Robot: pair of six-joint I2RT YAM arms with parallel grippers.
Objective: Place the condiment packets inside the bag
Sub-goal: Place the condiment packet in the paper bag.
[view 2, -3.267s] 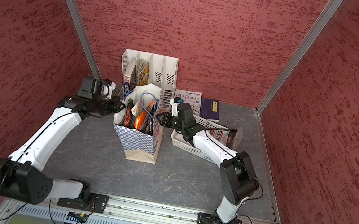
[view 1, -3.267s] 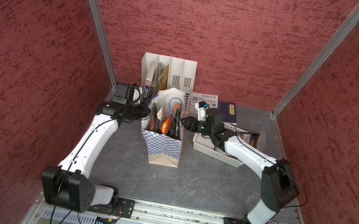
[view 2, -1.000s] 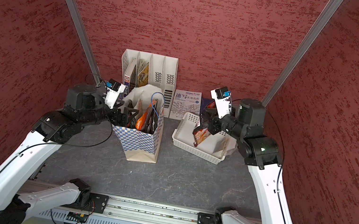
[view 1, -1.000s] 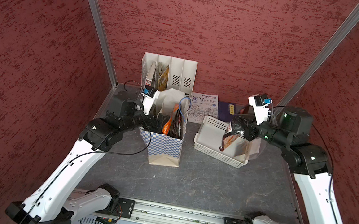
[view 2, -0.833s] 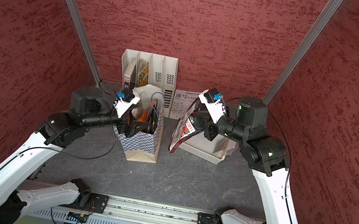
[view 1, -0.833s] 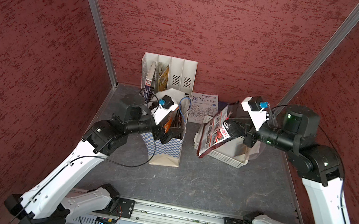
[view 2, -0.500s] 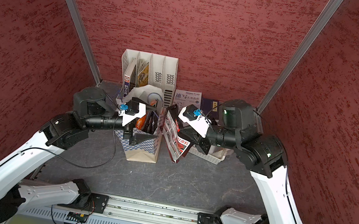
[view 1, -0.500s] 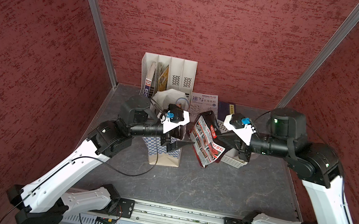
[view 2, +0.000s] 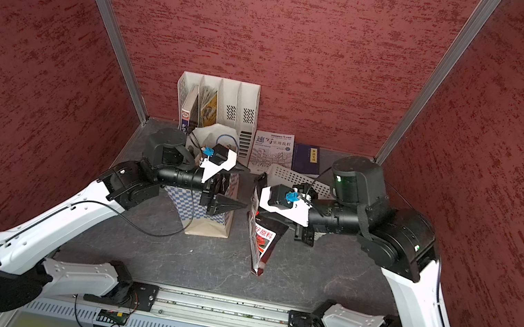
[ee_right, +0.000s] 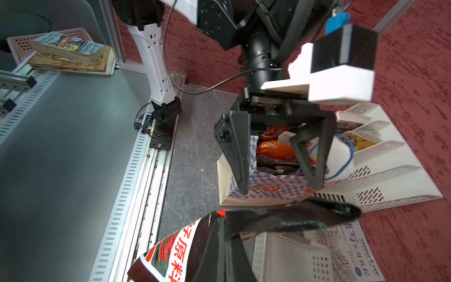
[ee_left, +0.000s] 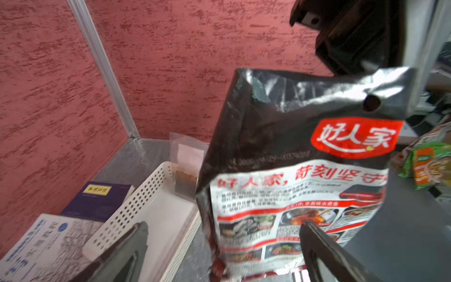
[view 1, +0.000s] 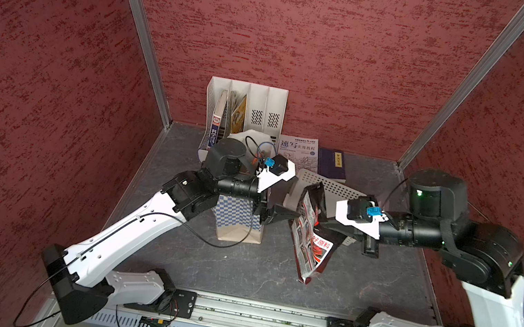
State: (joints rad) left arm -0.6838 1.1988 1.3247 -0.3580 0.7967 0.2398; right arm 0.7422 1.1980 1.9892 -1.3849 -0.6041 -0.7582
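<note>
My right gripper (ee_right: 223,234) is shut on the edge of a black condiment packet (view 1: 311,238) with red and white print. The packet hangs upright in the air between the bag and the basket, and it fills the left wrist view (ee_left: 292,171). My left gripper (view 1: 290,203) is open wide and points at the packet's face, one finger in front of its lower part and the other out to the left of it. I cannot tell if it touches. The blue-and-white checkered bag (view 2: 181,199) stands upright behind my left gripper (ee_right: 280,188). It holds orange (ee_right: 275,151) and dark packets.
The white perforated basket (ee_left: 156,207) sits just behind the held packet, with a small clear pouch (ee_left: 185,171) leaning at its far end. A white file holder (view 1: 262,113) with books stands at the back. Two books (view 1: 297,150) lie flat beside it.
My right gripper lifted the black packet out of the basket and carried it toward the middle. My left arm came away from the bag's rim and swung its open jaws toward the packet.
</note>
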